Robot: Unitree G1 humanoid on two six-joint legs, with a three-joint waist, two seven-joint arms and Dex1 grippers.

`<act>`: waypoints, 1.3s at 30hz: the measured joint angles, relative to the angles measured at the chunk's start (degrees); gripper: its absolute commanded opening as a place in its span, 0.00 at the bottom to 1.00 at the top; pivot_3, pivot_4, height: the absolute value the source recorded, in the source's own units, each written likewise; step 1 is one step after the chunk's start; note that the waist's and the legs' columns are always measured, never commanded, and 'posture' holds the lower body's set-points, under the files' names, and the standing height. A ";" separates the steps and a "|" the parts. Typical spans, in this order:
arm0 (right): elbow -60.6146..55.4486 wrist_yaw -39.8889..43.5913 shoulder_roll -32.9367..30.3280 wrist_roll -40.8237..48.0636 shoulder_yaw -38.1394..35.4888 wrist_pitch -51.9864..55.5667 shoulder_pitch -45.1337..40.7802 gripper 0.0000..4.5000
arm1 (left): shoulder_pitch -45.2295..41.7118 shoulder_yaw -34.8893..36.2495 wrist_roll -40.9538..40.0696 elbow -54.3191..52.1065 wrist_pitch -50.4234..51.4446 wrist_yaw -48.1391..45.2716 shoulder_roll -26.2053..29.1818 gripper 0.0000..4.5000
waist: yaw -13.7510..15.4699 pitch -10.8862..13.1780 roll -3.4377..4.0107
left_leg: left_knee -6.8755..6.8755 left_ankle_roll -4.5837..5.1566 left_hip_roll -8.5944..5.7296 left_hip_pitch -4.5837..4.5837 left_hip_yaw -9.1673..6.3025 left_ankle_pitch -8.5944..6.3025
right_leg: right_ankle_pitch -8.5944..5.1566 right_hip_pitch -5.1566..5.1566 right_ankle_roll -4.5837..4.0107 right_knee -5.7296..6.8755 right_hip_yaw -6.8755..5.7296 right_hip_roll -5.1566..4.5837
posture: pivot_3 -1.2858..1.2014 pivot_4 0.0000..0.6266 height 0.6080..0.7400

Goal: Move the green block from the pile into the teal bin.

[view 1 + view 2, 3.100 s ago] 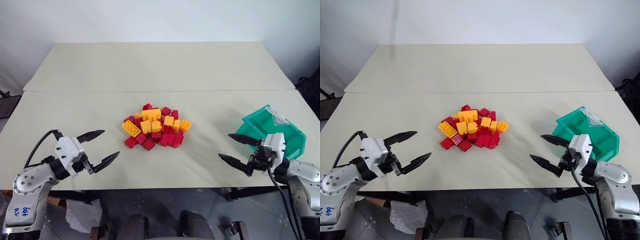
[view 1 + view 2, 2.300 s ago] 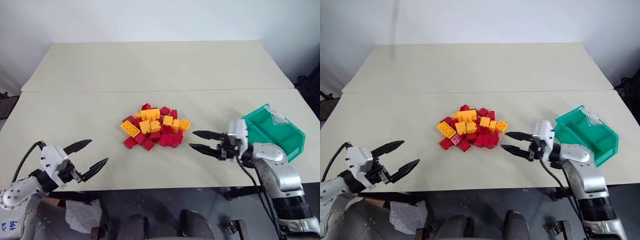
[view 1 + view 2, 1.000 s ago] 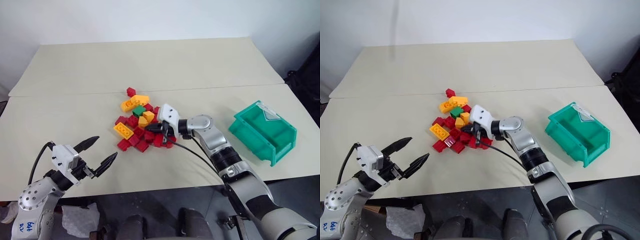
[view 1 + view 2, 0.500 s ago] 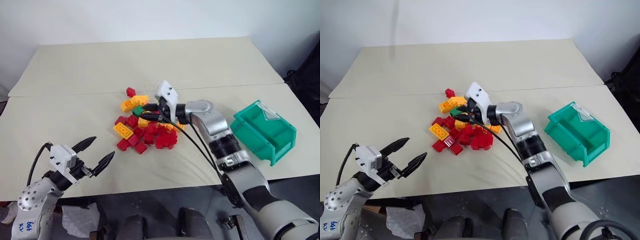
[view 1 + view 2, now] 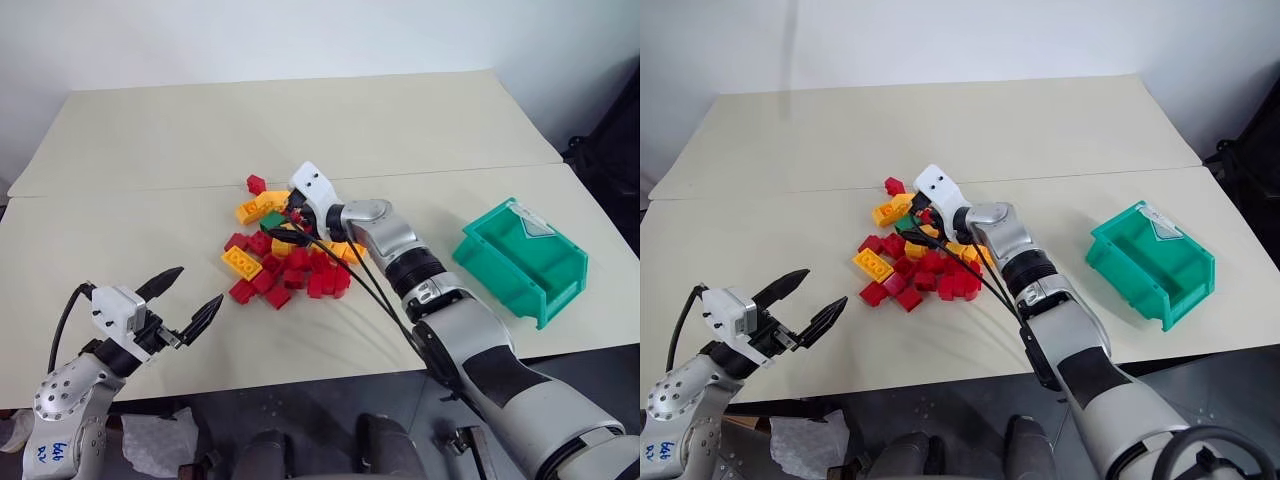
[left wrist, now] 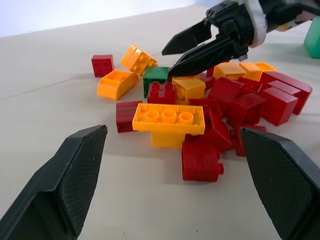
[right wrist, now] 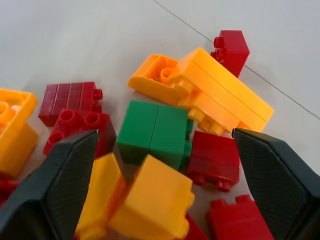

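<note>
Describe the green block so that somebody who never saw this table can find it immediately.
On the beige table, look at the pile of toy bricks in the middle. At its far edge, beside a long orange brick, lies the green block, the only green brick there.

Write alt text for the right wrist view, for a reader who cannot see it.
The right gripper is open, its two black fingers either side of the green block, which lies on its side in the pile among red and yellow-orange bricks. The pale table stretches beyond.
</note>
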 measured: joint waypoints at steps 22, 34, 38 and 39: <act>7.70 -4.97 3.69 -0.75 -4.71 1.22 -3.94 0.48 | -0.27 0.06 0.22 1.49 -1.33 0.75 -0.33 1.00 | -0.12 0.01 0.02 | 0.00 -0.02 0.03 0.02 0.00 0.00 | 0.00 0.00 0.00 0.02 0.06 0.01 | 0.52 0.24 1.00; -0.11 6.74 2.42 3.90 -8.30 -6.11 -2.49 0.48 | -0.52 0.03 0.10 1.28 -1.64 0.43 -0.24 1.00 | 0.03 0.03 0.04 | 0.00 -0.03 0.02 -0.04 0.00 0.00 | 0.00 -0.06 0.00 0.03 0.05 0.02 | 0.52 0.24 1.00; -10.48 13.24 -2.86 6.19 -8.44 -7.24 1.74 0.48 | -2.50 -1.15 0.06 1.24 -1.38 -0.71 0.44 1.00 | 0.85 0.01 0.01 | 0.03 -0.03 -0.03 -0.04 0.00 0.00 | 0.00 -0.01 0.00 0.04 0.02 -0.01 | 0.52 0.24 1.00; -12.86 14.37 -4.40 6.63 -8.46 -7.04 3.52 0.48 | -3.27 -1.75 0.03 1.14 -1.30 -1.09 0.53 1.00 | 1.09 0.00 0.00 | 0.04 -0.02 -0.03 -0.04 0.00 0.00 | 0.00 -0.01 0.00 0.03 0.03 -0.01 | 0.52 0.24 1.00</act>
